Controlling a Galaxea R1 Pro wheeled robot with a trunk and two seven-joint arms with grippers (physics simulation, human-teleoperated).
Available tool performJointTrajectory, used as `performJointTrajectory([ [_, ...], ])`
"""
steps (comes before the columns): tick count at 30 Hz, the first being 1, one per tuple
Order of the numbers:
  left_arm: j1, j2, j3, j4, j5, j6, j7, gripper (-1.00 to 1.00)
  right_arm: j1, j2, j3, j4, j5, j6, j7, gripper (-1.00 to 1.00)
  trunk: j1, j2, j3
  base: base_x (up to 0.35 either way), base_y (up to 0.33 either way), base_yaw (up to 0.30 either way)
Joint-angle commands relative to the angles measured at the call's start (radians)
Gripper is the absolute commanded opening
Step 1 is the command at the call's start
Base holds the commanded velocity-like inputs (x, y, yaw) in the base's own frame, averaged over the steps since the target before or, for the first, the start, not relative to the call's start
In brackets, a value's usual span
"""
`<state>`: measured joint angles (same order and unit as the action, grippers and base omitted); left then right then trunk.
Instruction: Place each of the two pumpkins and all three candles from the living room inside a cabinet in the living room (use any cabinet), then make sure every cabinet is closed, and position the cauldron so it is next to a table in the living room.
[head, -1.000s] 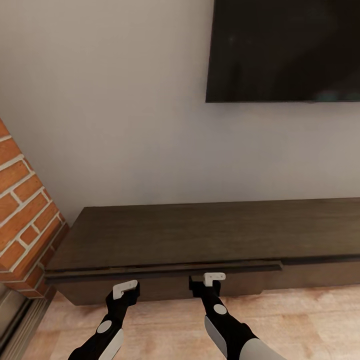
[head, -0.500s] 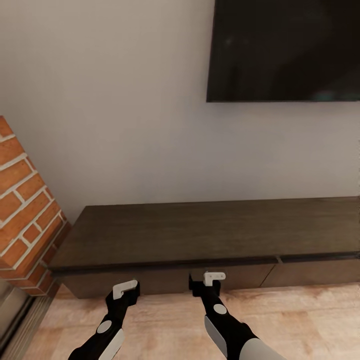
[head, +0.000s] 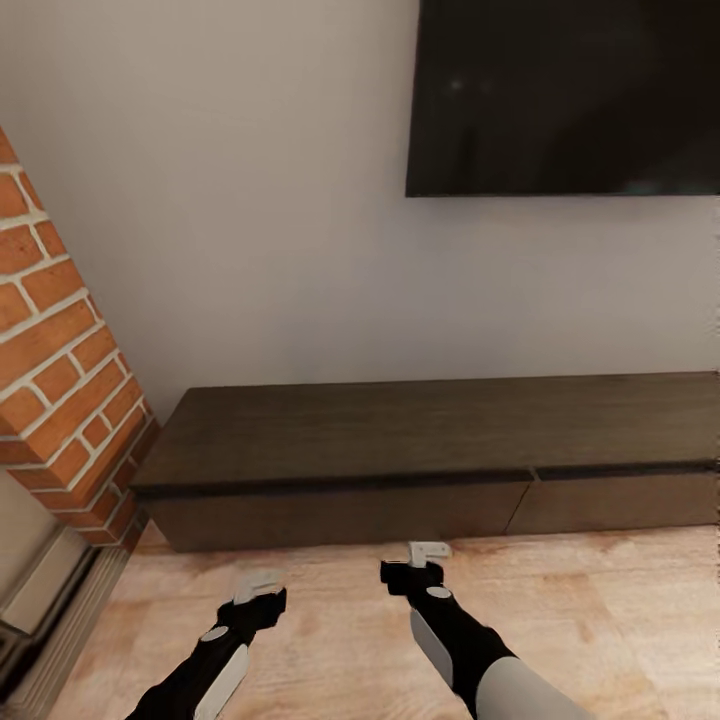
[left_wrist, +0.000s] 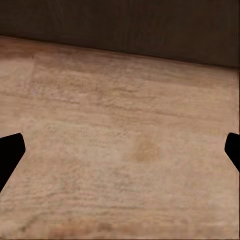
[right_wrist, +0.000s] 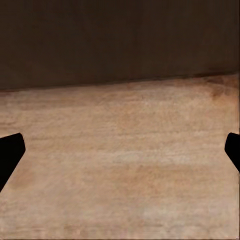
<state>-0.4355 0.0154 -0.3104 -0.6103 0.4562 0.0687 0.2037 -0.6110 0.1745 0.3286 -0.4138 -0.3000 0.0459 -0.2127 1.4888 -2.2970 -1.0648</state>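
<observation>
The long, low dark brown cabinet (head: 430, 440) stands against the wall, with both visible drawer fronts flush and shut. My left gripper (head: 258, 583) hangs open over the wood floor, a short way in front of the cabinet's left drawer. My right gripper (head: 428, 552) is also open and empty, just before the drawer front. In the left wrist view the dark cabinet front (left_wrist: 120, 20) runs along the floor beyond the spread fingertips (left_wrist: 10, 150). The right wrist view has the same dark front (right_wrist: 120, 40) closer. The pumpkins, candles and cauldron are out of view.
A red brick column (head: 60, 380) juts out at the left, next to the cabinet's end. A black television (head: 565, 95) hangs on the wall above. Light wood floor (head: 620, 620) stretches in front, with a grey sill (head: 50, 590) at the lower left.
The left drawer, slightly ajar a second ago, now sits flush. The whole view has pulled back from the cabinet, so both grippers are farther from its front.
</observation>
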Motion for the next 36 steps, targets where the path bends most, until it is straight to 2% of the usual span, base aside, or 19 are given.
performJointTrajectory([
  [1, -0.001, 0.001, 0.005, -0.038, 0.0, 0.101, 0.0, 1.0, -0.007, 0.0, -0.022, -0.002, -0.004, 0.045, 0.0, 1.0, 0.0, 0.0, 0.0, -0.245, 0.0, 0.0],
  [2, -0.002, 0.002, 0.012, -0.079, 0.0, 0.205, 0.0, 1.0, -0.015, 0.0, -0.043, -0.004, -0.006, 0.086, 0.0, 1.0, 0.0, 0.0, 0.0, -0.157, 0.0, 0.0],
  [3, -0.002, 0.002, 0.034, -0.14, 0.0, 0.361, -0.002, 1.0, -0.025, 0.0, -0.07, -0.005, -0.009, 0.143, 0.001, 1.0, 0.0, 0.0, 0.0, -0.08, 0.0, 0.0],
  [6, -0.003, 0.002, 0.108, -0.256, 0.001, 0.633, -0.006, 1.0, -0.036, 0.0, -0.103, -0.031, -0.012, 0.244, 0.001, 1.0, 0.0, 0.0, 0.0, -0.034, 0.0, 0.0],
  [9, -0.004, 0.003, 0.159, -0.298, 0.001, 0.737, -0.009, 1.0, -0.039, 0.0, -0.111, -0.065, -0.013, 0.336, 0.002, 1.0, 0.0, 0.0, 0.0, -0.007, 0.0, 0.0],
  [12, -0.005, 0.003, 0.178, -0.31, -0.001, 0.795, -0.009, 1.0, -0.039, 0.0, -0.113, -0.089, -0.013, 0.391, 0.001, 1.0, -0.011, 0.021, 0.009, -0.002, 0.0, 0.0],
  [16, -0.007, 0.003, 0.189, -0.315, -0.004, 0.836, -0.007, 1.0, -0.039, 0.0, -0.113, -0.117, -0.013, 0.417, 0.001, 1.0, -0.027, 0.049, 0.022, 0.0, 0.0, 0.0],
  [26, -0.008, 0.001, 0.192, -0.313, -0.005, 0.843, 0.0, 1.0, -0.039, 0.0, -0.114, -0.124, -0.013, 0.458, 0.0, 1.0, -0.065, 0.119, 0.053, 0.0, 0.0, 0.0],
  [27, -0.008, 0.001, 0.192, -0.305, -0.005, 0.842, 0.001, 1.0, -0.039, 0.0, -0.139, -0.124, -0.019, 0.533, 0.001, 1.0, -0.069, 0.126, 0.056, 0.0, 0.0, 0.0],
  [30, -0.008, 0.0, 0.192, -0.294, -0.005, 0.841, 0.002, 1.0, -0.039, 0.0, -0.198, -0.125, -0.025, 0.563, 0.0, 1.0, -0.08, 0.147, 0.066, 0.0, 0.0, 0.0],
  [36, -0.008, -0.001, 0.19, -0.286, -0.006, 0.839, 0.002, 1.0, -0.033, 0.0, -0.221, -0.123, -0.026, 0.575, -0.001, 1.0, -0.103, 0.189, 0.085, 0.0, 0.0, 0.0],
])
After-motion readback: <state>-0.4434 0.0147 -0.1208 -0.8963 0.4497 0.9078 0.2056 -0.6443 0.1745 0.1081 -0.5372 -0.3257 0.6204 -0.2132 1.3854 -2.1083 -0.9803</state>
